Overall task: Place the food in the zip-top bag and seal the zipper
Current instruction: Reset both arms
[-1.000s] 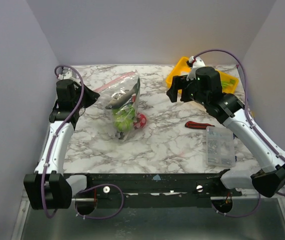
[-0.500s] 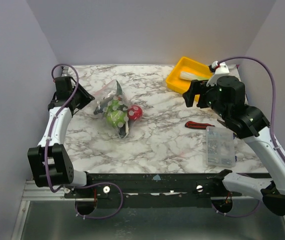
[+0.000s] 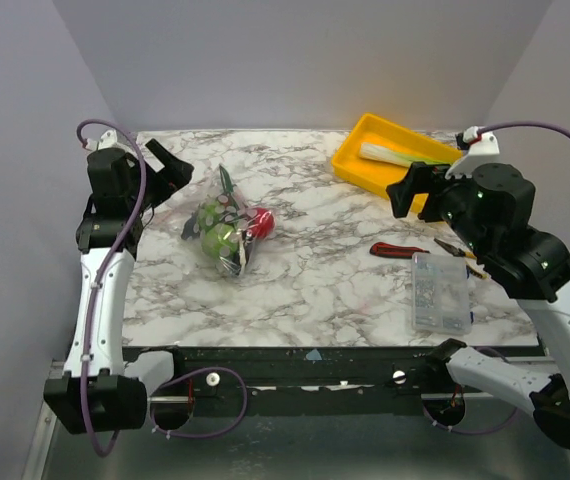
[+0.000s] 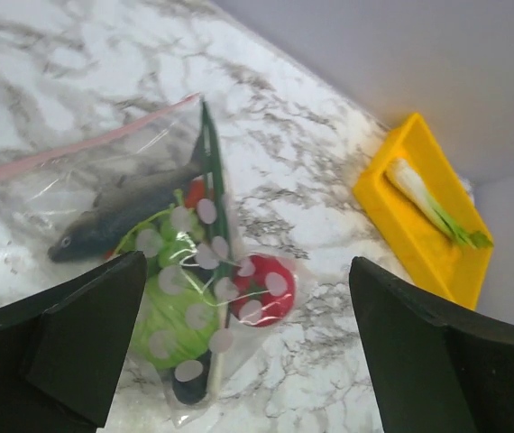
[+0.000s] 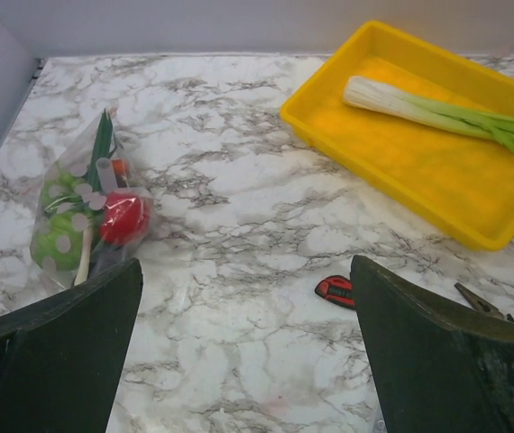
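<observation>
Right hand (image 5: 246, 271) is spread wide and empty well above the level of the yellow tray (image 5: 473, 225); I'd grab the leek (image 5: 437, 113) mid-stalk, then feed it into the zip-top bag (image 3: 227, 232).

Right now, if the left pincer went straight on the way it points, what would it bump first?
Probably the zip-top bag, stuffed with toy food: it fills the middle of the left pincer's view, though depth is hard to judge.

White-shelled arms (image 3: 103, 295) with black joints (image 3: 490, 205) (purple cables (image 3: 535, 124) looping alongside).
</observation>
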Available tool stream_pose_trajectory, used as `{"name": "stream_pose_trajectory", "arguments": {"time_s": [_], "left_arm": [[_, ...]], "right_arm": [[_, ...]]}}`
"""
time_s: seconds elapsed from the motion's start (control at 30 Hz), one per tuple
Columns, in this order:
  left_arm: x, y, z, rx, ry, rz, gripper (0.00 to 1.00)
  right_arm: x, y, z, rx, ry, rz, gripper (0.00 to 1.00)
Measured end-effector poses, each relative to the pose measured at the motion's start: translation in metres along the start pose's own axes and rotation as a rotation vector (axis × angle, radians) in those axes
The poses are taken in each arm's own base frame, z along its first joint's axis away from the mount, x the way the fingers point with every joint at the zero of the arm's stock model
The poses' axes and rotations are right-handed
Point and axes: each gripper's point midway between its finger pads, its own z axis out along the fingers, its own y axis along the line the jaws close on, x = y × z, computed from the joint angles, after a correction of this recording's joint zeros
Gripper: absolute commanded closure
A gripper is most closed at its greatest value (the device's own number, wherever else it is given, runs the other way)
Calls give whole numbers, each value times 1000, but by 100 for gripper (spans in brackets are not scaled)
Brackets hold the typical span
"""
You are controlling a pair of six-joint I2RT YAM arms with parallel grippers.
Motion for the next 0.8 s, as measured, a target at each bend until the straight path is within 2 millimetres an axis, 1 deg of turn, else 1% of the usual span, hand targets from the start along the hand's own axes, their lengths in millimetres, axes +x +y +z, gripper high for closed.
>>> {"name": "stream_pose_trajectory", "arguments": {"time_s": [0.07,0.13,0.17,0.23,0.27,0.33,0.37,0.47,0.57,0.63,0.7,0.8], "left_arm": [[-7,-25,-16,68,-33,50,2],[-7,-59,-39,168,-58,130,1],[-2,-85,-58,253,-68,184,1],[7,-114,-84,369,-70,240,1],[10,-125,-96,421,-76,263,1],[16,-153,-131,560,-88,305,1],[18,-163,-144,616,-90,321,1],[24,-185,-180,762,-97,351,1],[24,-196,-219,889,-140,368,1],[24,-195,-232,922,-168,372,1],[19,-193,-257,971,-227,386,1],[10,-191,-283,1017,-306,402,1]], "right_arm": [[-5,-3,-9,2,-26,9,0],[-12,-7,-20,5,-61,24,0],[-16,-9,-27,4,-80,32,0],[-23,-12,-40,-3,-120,48,0],[-27,-13,-47,-10,-142,57,0],[-38,-15,-64,-26,-200,80,0],[-42,-16,-71,-35,-228,93,0],[-57,-22,-97,-55,-326,138,0],[-67,-28,-115,-61,-401,181,0],[-71,-31,-120,-58,-428,201,0],[-74,-32,-121,-50,-444,221,0],[-76,-38,-119,-16,-459,252,0]]}}
